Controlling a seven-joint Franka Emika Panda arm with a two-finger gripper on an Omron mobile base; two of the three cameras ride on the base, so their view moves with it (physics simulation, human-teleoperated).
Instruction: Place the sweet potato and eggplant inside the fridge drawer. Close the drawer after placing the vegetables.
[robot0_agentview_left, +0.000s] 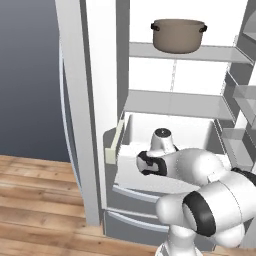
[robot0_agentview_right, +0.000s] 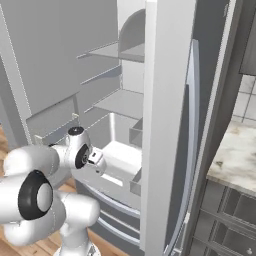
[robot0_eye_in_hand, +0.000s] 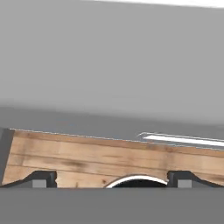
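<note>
White fridge drawer pulled out; brown pot on top shelf.

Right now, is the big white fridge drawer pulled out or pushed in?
Pulled out: the fridge drawer juts forward past the fridge shelves, its white front panel sticking out.

no readable text anywhere

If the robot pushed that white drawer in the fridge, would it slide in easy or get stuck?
Probably slides easily: the drawer sticks out straight below a shelf, like a bin made to slide. It looks like stiff plastic, so it likely won't bend. It's wide, so a push near one corner might skew it.
</note>
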